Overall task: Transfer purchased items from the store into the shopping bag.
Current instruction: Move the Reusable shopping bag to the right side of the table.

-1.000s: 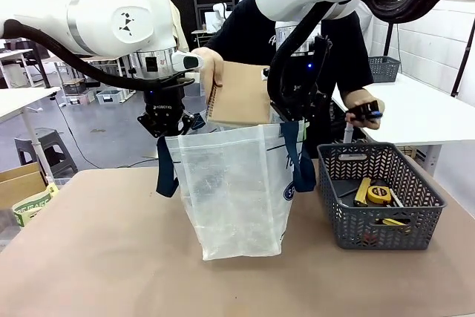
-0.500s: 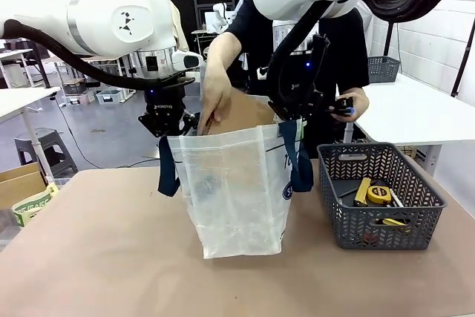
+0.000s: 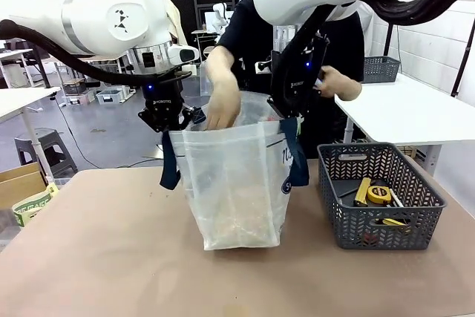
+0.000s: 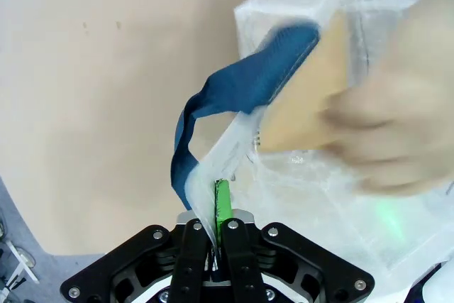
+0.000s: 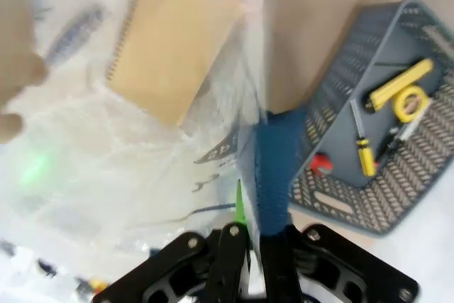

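The translucent white shopping bag [image 3: 236, 183] stands mid-table with its mouth held open. My left gripper [image 3: 168, 119] is shut on its left rim beside a navy strap [image 4: 234, 90]. My right gripper [image 3: 291, 111] is shut on the right rim by the other strap [image 5: 272, 168]. In the wrist views the left gripper [image 4: 218, 205] and right gripper [image 5: 248, 211] pinch thin plastic. A person's hand [image 3: 222, 105] reaches into the mouth. A purchased item, a brown spiral notebook [image 5: 174, 54], lies inside the bag, also the notebook [image 4: 305, 97] under the hand [image 4: 397, 129].
A dark grey lattice basket [image 3: 415, 220] stands right of the bag, holding a yellow tape measure [image 3: 380, 194] and small tools. The person's other hand [image 3: 338, 83] hovers behind my right arm. A cardboard box [image 3: 21, 187] sits off the table's left edge.
The person has lowered the brown notebook from above the bag down into it, the hand following into the mouth. The other hand moved left and up. Both grippers kept their hold.
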`<state>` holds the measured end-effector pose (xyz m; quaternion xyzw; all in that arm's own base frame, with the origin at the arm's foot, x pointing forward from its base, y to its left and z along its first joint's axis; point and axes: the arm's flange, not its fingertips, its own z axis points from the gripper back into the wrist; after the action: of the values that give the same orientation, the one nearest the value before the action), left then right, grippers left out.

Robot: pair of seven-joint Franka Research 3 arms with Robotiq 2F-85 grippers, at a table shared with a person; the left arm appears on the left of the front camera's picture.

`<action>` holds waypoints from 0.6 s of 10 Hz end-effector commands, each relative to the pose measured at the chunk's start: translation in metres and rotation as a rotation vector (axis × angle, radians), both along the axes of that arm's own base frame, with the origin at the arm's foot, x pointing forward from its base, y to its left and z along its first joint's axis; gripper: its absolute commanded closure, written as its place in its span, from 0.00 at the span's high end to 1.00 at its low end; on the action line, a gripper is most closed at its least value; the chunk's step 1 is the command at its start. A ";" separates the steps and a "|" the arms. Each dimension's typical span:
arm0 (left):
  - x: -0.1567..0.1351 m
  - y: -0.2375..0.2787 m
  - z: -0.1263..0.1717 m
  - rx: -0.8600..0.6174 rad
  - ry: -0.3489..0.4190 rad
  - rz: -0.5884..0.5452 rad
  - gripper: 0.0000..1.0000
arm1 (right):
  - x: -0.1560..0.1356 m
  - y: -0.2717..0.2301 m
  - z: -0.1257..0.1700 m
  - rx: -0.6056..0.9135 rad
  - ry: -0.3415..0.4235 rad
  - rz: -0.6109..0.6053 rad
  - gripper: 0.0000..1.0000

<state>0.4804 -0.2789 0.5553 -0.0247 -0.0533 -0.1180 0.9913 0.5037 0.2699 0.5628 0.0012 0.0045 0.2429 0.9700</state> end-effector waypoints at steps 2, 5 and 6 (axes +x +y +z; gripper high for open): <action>-0.006 0.007 -0.002 -0.024 0.000 0.029 0.00 | -0.016 -0.009 -0.010 -0.025 -0.084 -0.023 0.00; -0.002 0.010 -0.004 -0.027 -0.002 0.039 0.00 | -0.021 -0.009 -0.008 -0.038 -0.119 -0.028 0.00; -0.003 0.010 -0.003 -0.029 -0.003 0.044 0.00 | -0.023 -0.009 -0.008 -0.036 -0.121 -0.026 0.00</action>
<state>0.4821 -0.2738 0.5524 -0.0290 -0.0510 -0.1109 0.9921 0.4871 0.2638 0.5604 -0.0141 -0.0297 0.2390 0.9705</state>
